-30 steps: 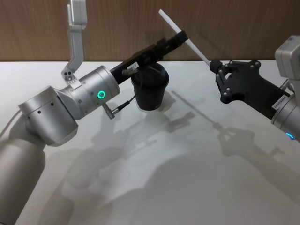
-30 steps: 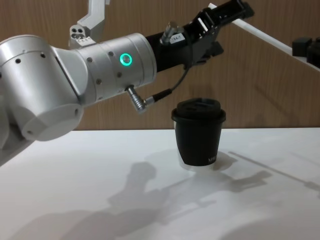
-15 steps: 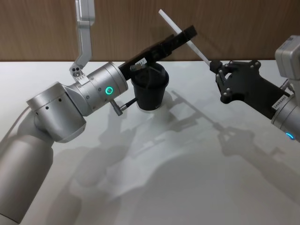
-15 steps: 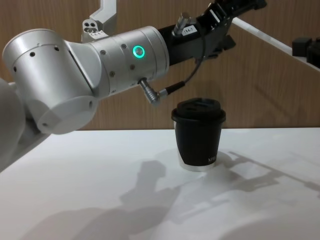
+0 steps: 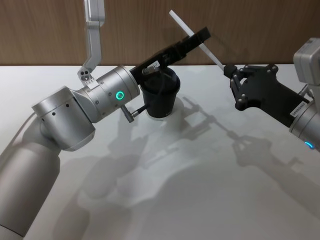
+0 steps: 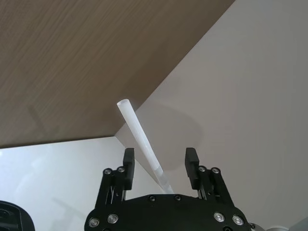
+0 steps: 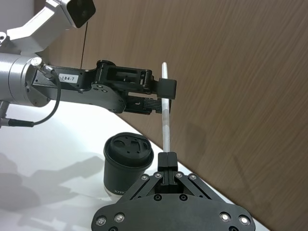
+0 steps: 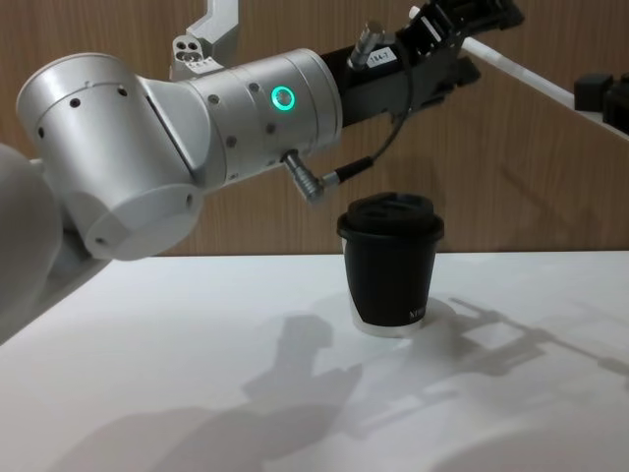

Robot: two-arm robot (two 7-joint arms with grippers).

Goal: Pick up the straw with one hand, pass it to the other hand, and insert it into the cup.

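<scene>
White table (image 5: pixel 200 195), wood wall (image 5: pixel 260 30) behind. Right gripper (image 5: pixel 228 69) pinches low end of straw (image 5: pixel 212 55), slanted in air right of cup (image 5: pixel 160 97). Left gripper (image 6: pixel 160 154) spread either side, not touching yet. Handoff setup, I guess.

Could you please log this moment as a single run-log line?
phase: handover | right hand: shut on straw lower end | left hand: open, astride straw | cup: lidded, upright on table | straw: not inserted

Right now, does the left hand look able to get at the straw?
Probably yes. The left hand is open, with a finger on either side of the straw, which the right hand holds up in the air. Nothing lies between fingers and straw.
</scene>
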